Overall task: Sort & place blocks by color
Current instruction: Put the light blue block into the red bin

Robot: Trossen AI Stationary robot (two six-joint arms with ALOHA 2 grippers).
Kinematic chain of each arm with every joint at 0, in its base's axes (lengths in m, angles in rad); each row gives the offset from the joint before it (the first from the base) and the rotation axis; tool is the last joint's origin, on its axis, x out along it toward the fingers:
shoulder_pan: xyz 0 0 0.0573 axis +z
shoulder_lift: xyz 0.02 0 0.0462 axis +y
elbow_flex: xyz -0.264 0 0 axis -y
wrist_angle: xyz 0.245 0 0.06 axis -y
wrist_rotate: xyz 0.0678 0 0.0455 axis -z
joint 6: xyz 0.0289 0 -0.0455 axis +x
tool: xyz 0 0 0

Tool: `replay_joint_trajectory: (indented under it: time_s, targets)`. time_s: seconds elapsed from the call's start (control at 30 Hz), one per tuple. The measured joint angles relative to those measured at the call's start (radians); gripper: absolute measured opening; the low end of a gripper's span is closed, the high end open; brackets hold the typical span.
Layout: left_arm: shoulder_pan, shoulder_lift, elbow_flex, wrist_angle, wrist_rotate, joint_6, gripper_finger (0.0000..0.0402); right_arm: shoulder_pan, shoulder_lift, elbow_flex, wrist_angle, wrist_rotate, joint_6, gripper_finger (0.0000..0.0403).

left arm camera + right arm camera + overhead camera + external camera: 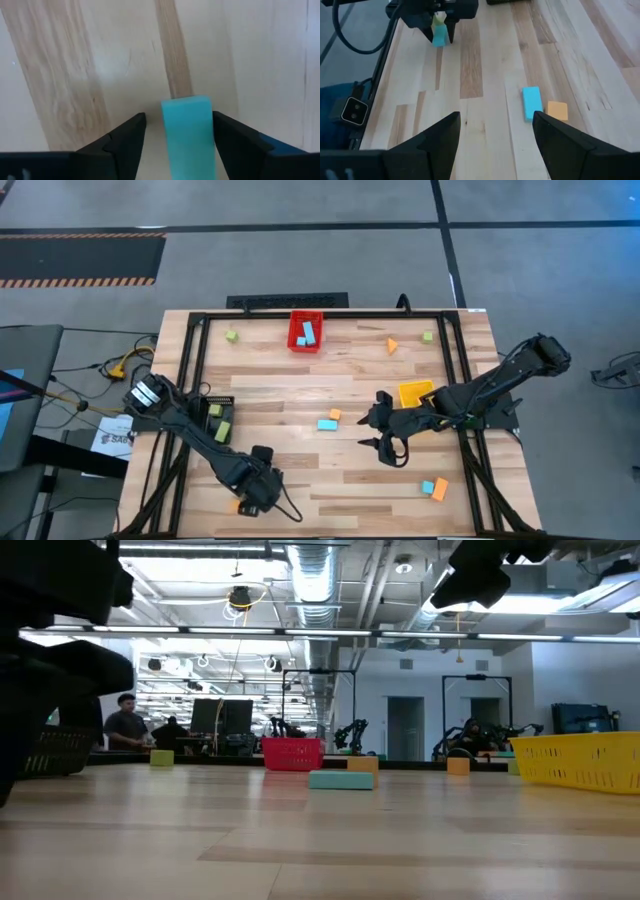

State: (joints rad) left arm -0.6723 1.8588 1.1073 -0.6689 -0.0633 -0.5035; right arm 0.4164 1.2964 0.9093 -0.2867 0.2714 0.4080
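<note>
Straddling a light-blue block [187,135] near the table's [300,400] front edge, the left gripper [180,137] has its fingers apart on either side, seemingly poised to grasp. The right gripper [385,442] hangs open mid-table. Light-blue blocks already lie in the red bin [306,345]; green ones sit in the black bin [207,408].

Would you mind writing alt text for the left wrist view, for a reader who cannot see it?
A light-blue block stands between the left gripper's two dark fingers, close to one finger with a gap at the other. Behind it is the pale wooden table.
</note>
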Motion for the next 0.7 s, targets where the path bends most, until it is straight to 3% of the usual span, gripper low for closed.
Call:
replay_joint_trajectory:
  time_s: [0.2, 0.4, 0.5, 0.7]
  targets:
    - [0.035, -0.006, 0.067, -0.078, -0.052, 0.143, 0.0120, 0.000, 0.000, 0.000, 0.004, 0.000, 0.003, 0.0271]
    - [0.099, -0.033, 0.151, -0.134, -0.245, 0.344, 0.0028, 0.017, -0.007, 0.000, -0.037, -0.005, 0.002, 0.0271]
    - [0.149, -0.082, 0.152, -0.155, -0.303, 0.435, 0.0003, 0.038, -0.027, 0.000, -0.074, 0.017, 0.001, 0.0271]
    - [0.263, -0.265, 0.152, -0.180, -0.312, 0.478, 0.0000, 0.063, -0.075, 0.000, -0.128, 0.076, -0.060, 0.0271]
